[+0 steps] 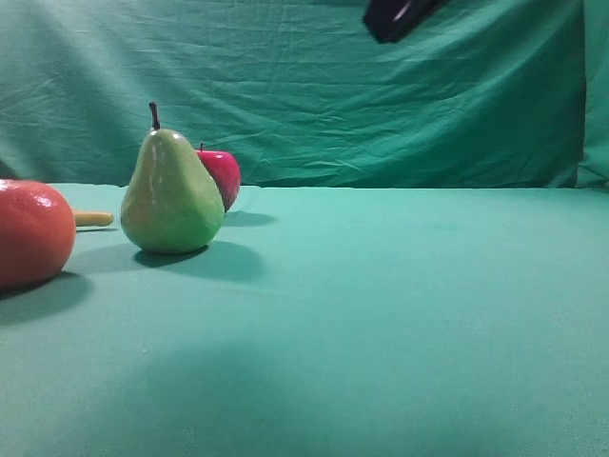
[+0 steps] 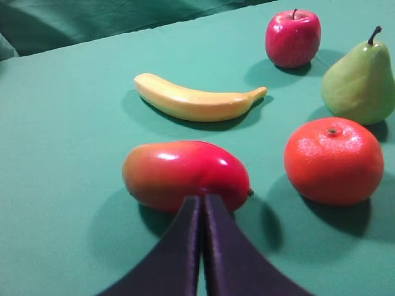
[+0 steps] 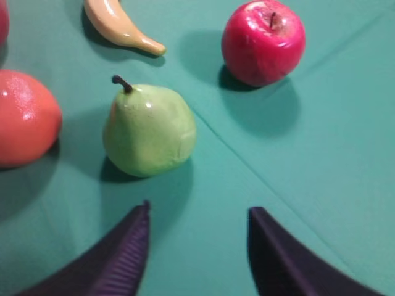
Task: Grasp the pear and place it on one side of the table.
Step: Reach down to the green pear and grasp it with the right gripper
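The bench (image 1: 400,314) is covered in teal-green cloth, and a wrinkled curtain (image 1: 381,95) of the same colour hangs behind it. The high view shows only three fruits well; the left wrist view shows also a red-yellow mango (image 2: 185,174) and the whole banana (image 2: 194,100). The orange fruit (image 2: 333,160) lies just beside the pear (image 1: 171,195). The pear stands upright on the left part of the bench, glossy yellow-green, wide below and narrow above, with a dark stem. The red apple (image 1: 222,174) stands behind it. The right gripper (image 3: 197,246) hangs high and to the right of the pear with its fingers wide apart. The left gripper (image 2: 202,246) has its fingers together, holding nothing
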You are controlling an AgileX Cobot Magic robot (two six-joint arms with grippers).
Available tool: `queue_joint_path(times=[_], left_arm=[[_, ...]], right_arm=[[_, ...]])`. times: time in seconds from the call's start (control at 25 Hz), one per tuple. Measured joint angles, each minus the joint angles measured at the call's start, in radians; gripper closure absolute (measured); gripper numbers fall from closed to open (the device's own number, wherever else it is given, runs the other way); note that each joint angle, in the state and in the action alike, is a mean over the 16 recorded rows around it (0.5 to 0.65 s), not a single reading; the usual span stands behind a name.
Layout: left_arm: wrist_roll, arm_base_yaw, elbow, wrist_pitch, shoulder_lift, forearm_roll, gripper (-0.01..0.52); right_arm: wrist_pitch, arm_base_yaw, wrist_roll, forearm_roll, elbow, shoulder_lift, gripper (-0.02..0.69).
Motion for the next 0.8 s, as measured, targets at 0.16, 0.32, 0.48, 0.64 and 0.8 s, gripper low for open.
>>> queue_joint_path(times=[0.16,0.32,0.48,0.64,0.8], left_arm=[[0.0,0.0,0.0,0.0,0.0,0.0,0.514],[0.0,0.0,0.0,0.0,0.0,0.0,0.514],[0.0,0.0,0.0,0.0,0.0,0.0,0.514],[0.0,0.0,0.0,0.0,0.0,0.0,0.514],[0.0,0.0,0.0,0.0,0.0,0.0,0.514]], right_arm=[[0.034,0.021,-0.005,0.0,-0.096,0.097,0.089],[0.066,0.032,-0.01,0.0,-0.185,0.188,0.01],[0.085,0.035,-0.013,0.0,-0.265,0.275,-0.003],[0.086,0.037,-0.021,0.0,-0.328,0.353,0.012],[0.077,0.037,-0.028,0.0,-0.374,0.416,0.056]])
